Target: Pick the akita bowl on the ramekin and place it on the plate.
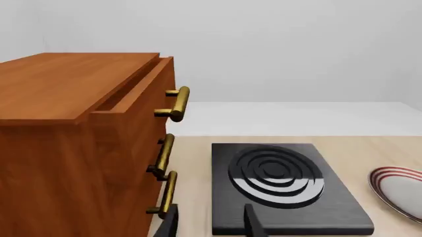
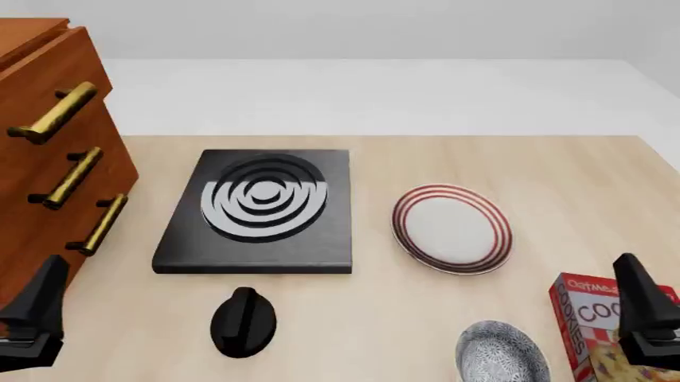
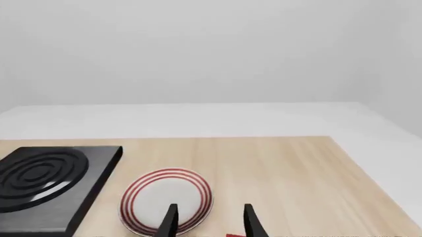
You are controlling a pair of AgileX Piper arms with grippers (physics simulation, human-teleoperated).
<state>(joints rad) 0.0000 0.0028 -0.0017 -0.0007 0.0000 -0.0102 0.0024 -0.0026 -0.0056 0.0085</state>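
Observation:
The akita bowl (image 2: 502, 354), grey and speckled, sits at the near edge of the table, right of centre. The ramekin is hidden; I cannot see it under the bowl. The plate (image 2: 451, 229) (image 3: 166, 198) (image 1: 399, 190), white with red rings, lies beyond the bowl, right of the stove. My left gripper (image 1: 211, 223) (image 2: 37, 310) is open and empty at the near left, beside the cabinet. My right gripper (image 3: 209, 221) (image 2: 641, 306) is open and empty at the near right, to the right of the bowl and pointing towards the plate.
A wooden cabinet (image 2: 48, 151) with brass handles stands at the left, its top drawer slightly open. A black stove (image 2: 260, 208) with grey rings lies mid-table, with a black knob-like object (image 2: 244, 321) in front of it. A red cookie box (image 2: 595, 330) stands between the bowl and my right gripper.

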